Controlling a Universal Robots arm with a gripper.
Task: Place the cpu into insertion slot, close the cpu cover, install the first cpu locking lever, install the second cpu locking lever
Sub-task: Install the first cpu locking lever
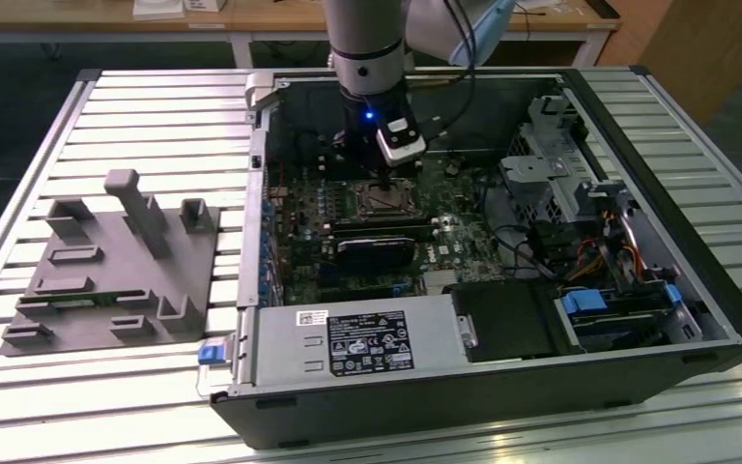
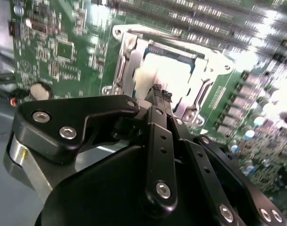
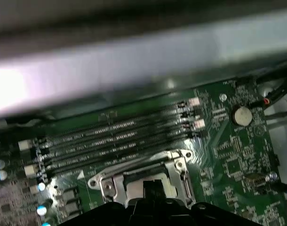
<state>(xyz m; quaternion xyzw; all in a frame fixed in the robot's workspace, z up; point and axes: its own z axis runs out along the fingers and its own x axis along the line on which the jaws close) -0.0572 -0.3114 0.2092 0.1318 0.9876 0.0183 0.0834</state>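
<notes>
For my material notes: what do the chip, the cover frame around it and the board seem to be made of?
The chip: probably metal-topped, pale and glaring. The cover frame: apparently bright sheet metal, thin with shiny edges. The board: green laminate, likely fibreglass, with fine soldered parts.

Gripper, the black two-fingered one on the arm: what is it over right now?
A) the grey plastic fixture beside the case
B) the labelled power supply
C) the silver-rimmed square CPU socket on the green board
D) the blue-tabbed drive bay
C: in the second wrist view the black gripper has its tips right over the silver-rimmed square socket on the green circuit board; the exterior view agrees.
</notes>
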